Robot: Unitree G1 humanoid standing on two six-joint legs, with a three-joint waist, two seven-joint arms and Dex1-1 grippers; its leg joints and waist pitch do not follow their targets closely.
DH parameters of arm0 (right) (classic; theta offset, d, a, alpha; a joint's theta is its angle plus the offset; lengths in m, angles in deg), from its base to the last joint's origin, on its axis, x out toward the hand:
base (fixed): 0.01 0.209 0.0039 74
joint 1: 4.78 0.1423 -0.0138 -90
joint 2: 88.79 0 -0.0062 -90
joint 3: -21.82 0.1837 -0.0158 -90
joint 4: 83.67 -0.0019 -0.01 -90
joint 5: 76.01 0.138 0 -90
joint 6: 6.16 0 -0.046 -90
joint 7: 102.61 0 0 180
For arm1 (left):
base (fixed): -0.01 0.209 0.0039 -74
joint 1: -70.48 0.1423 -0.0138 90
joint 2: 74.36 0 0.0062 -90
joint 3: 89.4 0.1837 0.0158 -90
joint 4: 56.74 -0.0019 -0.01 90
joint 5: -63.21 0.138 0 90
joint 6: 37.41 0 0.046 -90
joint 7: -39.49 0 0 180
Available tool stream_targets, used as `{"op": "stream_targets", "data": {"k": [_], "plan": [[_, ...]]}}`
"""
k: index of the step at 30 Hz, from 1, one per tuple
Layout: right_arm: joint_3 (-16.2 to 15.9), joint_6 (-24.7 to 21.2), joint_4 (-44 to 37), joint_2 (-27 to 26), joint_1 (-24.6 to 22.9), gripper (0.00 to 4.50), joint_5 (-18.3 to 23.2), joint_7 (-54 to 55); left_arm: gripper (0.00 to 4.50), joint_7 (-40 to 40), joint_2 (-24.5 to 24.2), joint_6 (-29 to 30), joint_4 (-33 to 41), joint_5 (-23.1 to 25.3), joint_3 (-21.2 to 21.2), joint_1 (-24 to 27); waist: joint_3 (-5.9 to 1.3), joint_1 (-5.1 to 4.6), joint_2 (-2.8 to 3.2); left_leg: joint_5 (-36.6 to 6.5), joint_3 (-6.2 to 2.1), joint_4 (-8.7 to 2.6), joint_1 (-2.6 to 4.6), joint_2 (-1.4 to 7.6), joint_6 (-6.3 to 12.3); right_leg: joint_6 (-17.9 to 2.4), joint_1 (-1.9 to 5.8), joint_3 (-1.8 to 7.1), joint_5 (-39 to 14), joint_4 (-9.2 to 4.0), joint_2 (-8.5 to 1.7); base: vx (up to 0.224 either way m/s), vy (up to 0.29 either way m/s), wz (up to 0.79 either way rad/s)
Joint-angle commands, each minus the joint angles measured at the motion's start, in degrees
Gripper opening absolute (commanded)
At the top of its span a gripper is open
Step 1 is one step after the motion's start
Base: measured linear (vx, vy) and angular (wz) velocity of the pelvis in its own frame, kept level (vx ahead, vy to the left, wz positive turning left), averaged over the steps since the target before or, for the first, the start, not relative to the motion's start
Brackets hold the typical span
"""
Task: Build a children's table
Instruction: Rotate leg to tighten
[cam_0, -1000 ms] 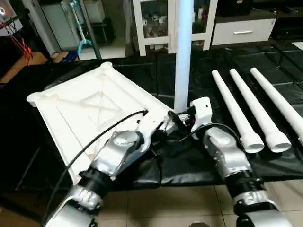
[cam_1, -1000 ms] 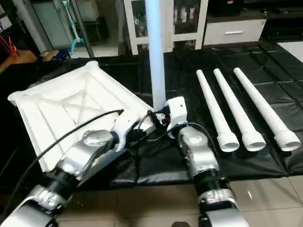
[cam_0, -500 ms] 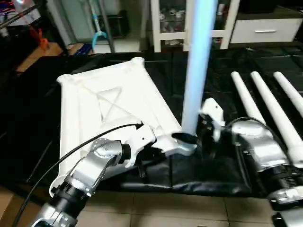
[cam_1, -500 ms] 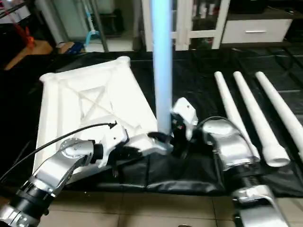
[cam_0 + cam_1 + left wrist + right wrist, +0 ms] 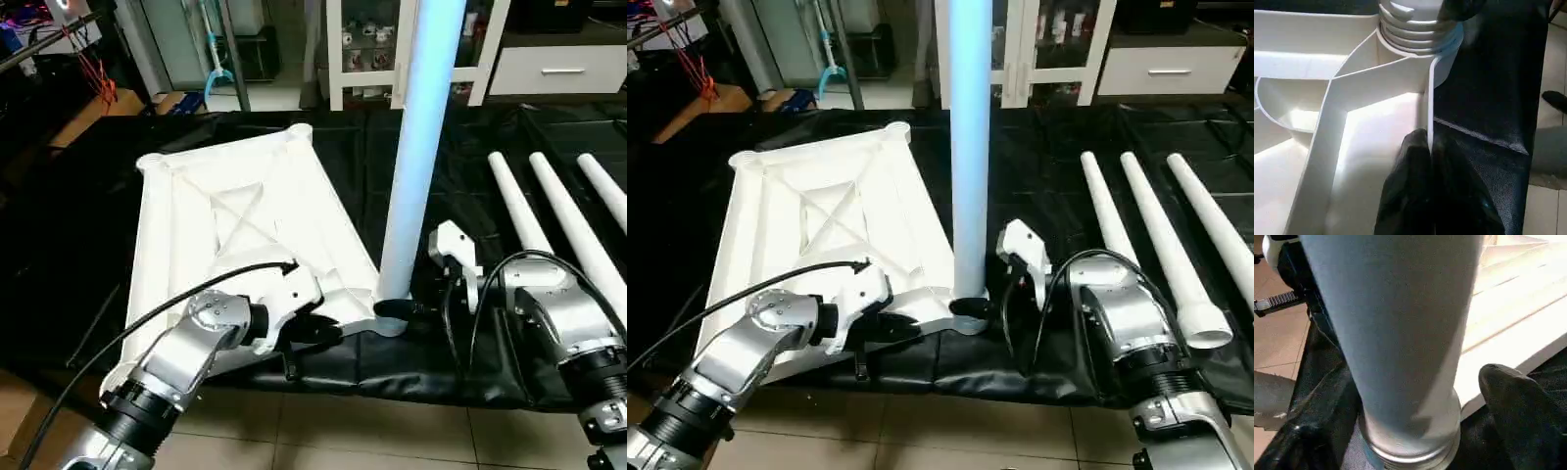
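Tabletop: the white square tabletop (image 5: 235,225) lies upside down on a black mat (image 5: 460,196) on a table, ribs facing up.
Standing leg: one long white leg (image 5: 416,147) stands straight up in the near corner socket (image 5: 1418,29). Its screw rings show above the socket, so I think it is not all the way in.
Spare legs: three more legs (image 5: 549,220) lie side by side on the mat, well apart from the tabletop.
Left gripper: the left gripper (image 5: 1427,161) is clenched on the thin edge wall of the tabletop, just beside the socket, and holds it steady.
Right gripper: the right gripper (image 5: 1415,396) has its fingers spread wide, one on each side of the bottom of the standing leg. I cannot tell for sure if they touch it.
What could go wrong: the leg may tip over if the right fingers let it lean, because it is tall and sits only loosely in the socket. It may also go in crooked and jam. The tabletop may slide on the smooth mat if the left hold slips.
Writing: no words, brands or labels can be read on anything.
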Motion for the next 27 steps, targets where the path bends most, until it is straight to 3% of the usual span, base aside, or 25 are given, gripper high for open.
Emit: {"op": "stream_targets", "data": {"k": [1,2,12,18,22,27], "plan": [[0.11,-0.01,-0.25,-0.54,0.03,3.66,-0.39,1.47,0.0,1.73,-0.97,0.86,0.66,-0.11,1.4,0.53,-3.66,-0.11,-0.9,-12.6,-0.51,-4.78,1.14,2.07,5.64,-13.58,2.7,0.66,-9.66,-2.85,-0.51,0.0,0.0,0.0],[0.11,-0.06,-0.27,-0.54,0.03,3.41,-0.41,1.44,0.0,1.74,-0.97,0.86,0.66,-0.1,1.4,0.53,-3.62,-0.17,-0.95,-12.73,-0.51,-4.8,1.11,2.07,5.63,-13.56,2.71,0.66,-9.83,-2.87,-0.5,0.0,0.0,0.0],[0.26,0.14,-0.03,-1.0,-1.35,2.59,-0.66,2.17,0.0,2.11,-1.13,1.53,1.07,0.05,1.82,0.79,-3.52,-0.8,-0.91,-14.62,-0.64,-4.97,1.08,2.07,4.84,-13.06,2.71,0.67,-12.02,-3.07,-0.57,0.0,0.0,0.0],[0.42,0.24,-0.61,-1.27,-2.68,2.42,-0.87,3.11,0.0,2.23,-1.21,1.64,1.1,0.12,2.04,0.99,-3.34,-1.29,-0.81,-17.77,-0.74,-5.26,1.25,2.06,3.73,-12.39,2.68,0.7,-14.85,-3.41,-0.52,0.0,0.0,0.0],[1.29,2.55,1.58,-3.26,-2.26,2.38,-3.34,10.2,0.0,0.44,-0.28,1.77,-0.24,0.83,1.81,0.44,-3.15,-1.51,-0.81,-19.2,-0.73,-5.44,1.2,2.01,3.16,-11.99,2.57,0.7,-16.22,-3.55,-0.49,0.0,0.0,0.0],[3.75,2.18,5.92,-9.64,-0.29,2.24,-5.65,26.41,0.0,-9.91,4.28,2.24,-7.8,4.03,-0.77,-4.12,-2.52,-3.4,-0.97,-26.27,-1.19,-5.79,1.31,1.57,-0.07,-8.71,1.95,0.51,-26.51,-4.46,-0.51,0.0,0.0,0.0]]}}
